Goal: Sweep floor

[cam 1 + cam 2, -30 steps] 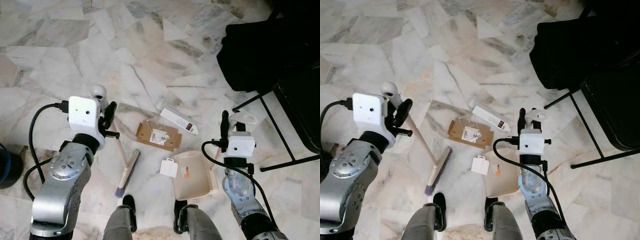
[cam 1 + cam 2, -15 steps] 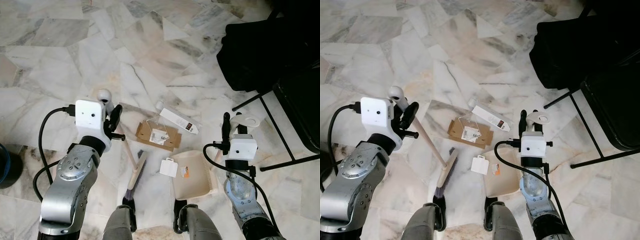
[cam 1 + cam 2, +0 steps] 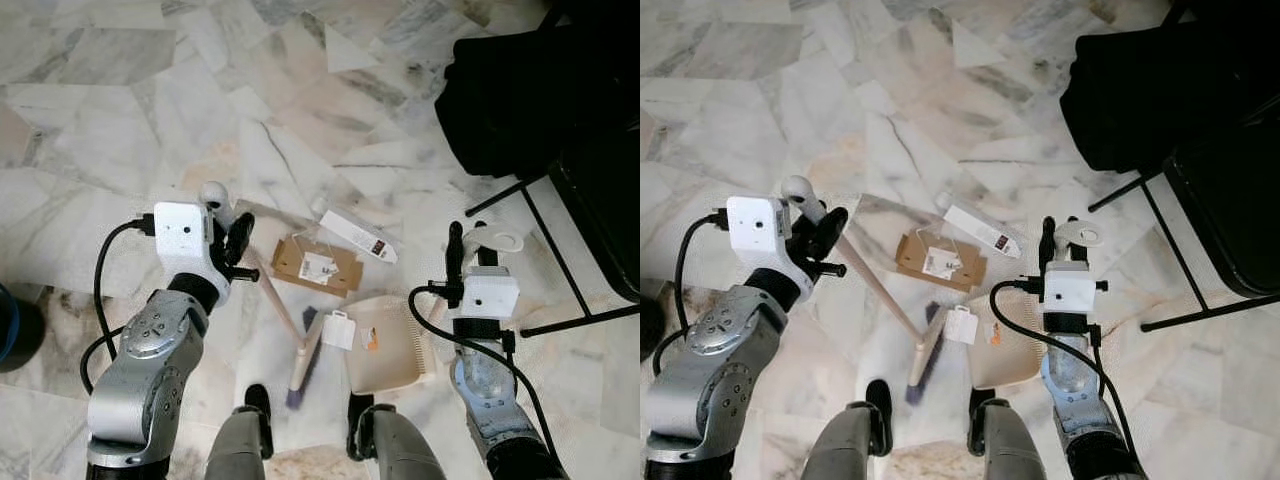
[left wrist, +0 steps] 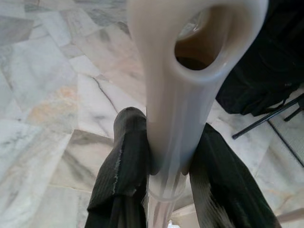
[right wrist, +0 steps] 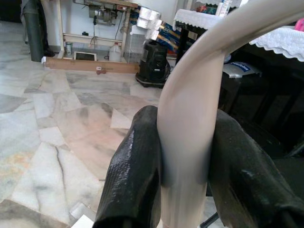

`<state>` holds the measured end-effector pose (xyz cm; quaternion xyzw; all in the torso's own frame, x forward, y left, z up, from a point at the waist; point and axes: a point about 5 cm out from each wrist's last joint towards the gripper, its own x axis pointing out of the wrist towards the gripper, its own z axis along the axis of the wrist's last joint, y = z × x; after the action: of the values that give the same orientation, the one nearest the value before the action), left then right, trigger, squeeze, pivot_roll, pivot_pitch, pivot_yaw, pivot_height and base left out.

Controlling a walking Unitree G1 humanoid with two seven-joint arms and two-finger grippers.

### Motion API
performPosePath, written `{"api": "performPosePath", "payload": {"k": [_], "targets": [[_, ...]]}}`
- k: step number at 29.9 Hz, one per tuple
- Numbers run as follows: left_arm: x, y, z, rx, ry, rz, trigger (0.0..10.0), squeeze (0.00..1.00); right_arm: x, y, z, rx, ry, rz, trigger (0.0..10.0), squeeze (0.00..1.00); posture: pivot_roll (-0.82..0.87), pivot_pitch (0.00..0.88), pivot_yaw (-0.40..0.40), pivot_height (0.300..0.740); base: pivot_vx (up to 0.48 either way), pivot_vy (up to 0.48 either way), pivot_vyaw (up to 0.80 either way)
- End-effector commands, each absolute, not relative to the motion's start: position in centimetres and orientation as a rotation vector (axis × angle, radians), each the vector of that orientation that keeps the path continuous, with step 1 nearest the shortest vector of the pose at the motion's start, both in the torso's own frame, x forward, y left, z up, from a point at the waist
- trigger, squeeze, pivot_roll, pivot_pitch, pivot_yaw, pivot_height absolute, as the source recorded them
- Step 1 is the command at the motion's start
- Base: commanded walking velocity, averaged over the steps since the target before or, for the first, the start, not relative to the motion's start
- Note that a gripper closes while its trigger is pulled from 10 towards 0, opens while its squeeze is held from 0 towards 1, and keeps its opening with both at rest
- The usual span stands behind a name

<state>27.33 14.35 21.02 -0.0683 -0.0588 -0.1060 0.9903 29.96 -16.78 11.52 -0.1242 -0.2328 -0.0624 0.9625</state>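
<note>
I have the left tool (image 3: 240,240) clamped on the pale beige handle of the hand broom (image 3: 275,305), whose purple-bristled head (image 3: 303,350) rests on the marble floor (image 3: 150,90) just in front of my feet, touching the white paper tag (image 3: 338,330). My right tool (image 3: 455,262) grips the curved cream handle of the beige plastic dustpan (image 3: 388,345), which lies flat on the floor with its open mouth facing the broom.

I judge the sweep barely under way: nothing solid sits inside the pan apart from what looks like a small orange scrap at its edge. The white tag lies at the pan's lip, between it and the bristles. Left to gather are the flat brown cardboard piece (image 3: 318,266) and the long white box with the red label (image 3: 358,234), both further out and just beside each other.

On my right stands a black folding chair (image 3: 590,190) with a black bag (image 3: 500,100) on it; its thin legs run close behind the dustpan arm and could snag it. A dark blue round object (image 3: 12,330) sits at my far left.
</note>
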Motion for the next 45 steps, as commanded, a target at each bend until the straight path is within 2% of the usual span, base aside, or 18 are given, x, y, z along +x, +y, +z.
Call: {"api": "performPosePath", "payload": {"k": [1, 12, 21, 26, 28, 30, 37, 39, 41, 45], "targets": [[27.0, 14.1, 20.9, -0.183, -0.105, -0.232, 10.0, 0.00, 28.9, -16.8, 8.7, -0.279, -0.329, -0.096, 10.0, 0.00, 0.19, 0.509, 0.009, 0.740, 0.000, 0.000, 0.00], [26.8, 11.5, 21.9, -0.272, -0.125, -0.297, 10.0, 0.00, 28.9, -16.0, 8.6, -0.255, -0.310, -0.054, 10.0, 0.00, 0.20, 0.512, 0.007, 0.740, 0.000, 0.000, 0.00], [27.3, 12.1, 22.8, -0.332, -0.167, -0.270, 10.0, 0.00, 29.5, -15.4, 8.7, -0.234, -0.300, -0.035, 10.0, 0.00, 0.20, 0.485, 0.005, 0.740, 0.000, 0.000, 0.00], [28.1, 12.5, 23.2, -0.309, -0.191, -0.269, 10.0, 0.00, 30.5, -15.3, 9.2, -0.222, -0.301, -0.043, 10.0, 0.00, 0.20, 0.423, 0.000, 0.740, 0.000, 0.000, 0.00], [28.6, 12.9, 23.8, -0.285, -0.224, -0.267, 10.0, 0.00, 31.3, -15.3, 9.7, -0.219, -0.308, -0.051, 10.0, 0.00, 0.20, 0.371, -0.007, 0.740, 0.000, 0.000, 0.00], [28.6, 13.1, 24.3, -0.272, -0.245, -0.267, 10.0, 0.00, 31.5, -15.4, 10.0, -0.212, -0.315, -0.058, 10.0, 0.00, 0.20, 0.371, -0.007, 0.740, 0.000, 0.000, 0.00], [29.5, 13.8, 25.7, -0.229, -0.327, -0.272, 10.0, 0.00, 32.9, -16.1, 10.7, -0.214, -0.304, -0.085, 10.0, 0.00, 0.19, 0.191, -0.023, 0.740, 0.000, 0.000, 0.00], [29.6, 13.9, 25.7, -0.225, -0.336, -0.269, 10.0, 0.00, 33.0, -16.4, 10.7, -0.220, -0.301, -0.097, 10.0, 0.00, 0.19, 0.180, -0.023, 0.740, 0.000, 0.000, 0.00], [30.0, 14.2, 25.5, -0.221, -0.338, -0.264, 10.0, 0.00, 33.1, -16.8, 10.7, -0.213, -0.292, -0.123, 10.0, 0.00, 0.18, 0.117, -0.019, 0.740, 0.000, 0.000, 0.00], [30.6, 14.8, 25.2, -0.200, -0.339, -0.251, 10.0, 0.00, 33.0, -17.3, 10.5, -0.208, -0.291, -0.150, 10.0, 0.00, 0.17, 0.071, -0.011, 0.740, 0.000, 0.000, 0.00]]}}
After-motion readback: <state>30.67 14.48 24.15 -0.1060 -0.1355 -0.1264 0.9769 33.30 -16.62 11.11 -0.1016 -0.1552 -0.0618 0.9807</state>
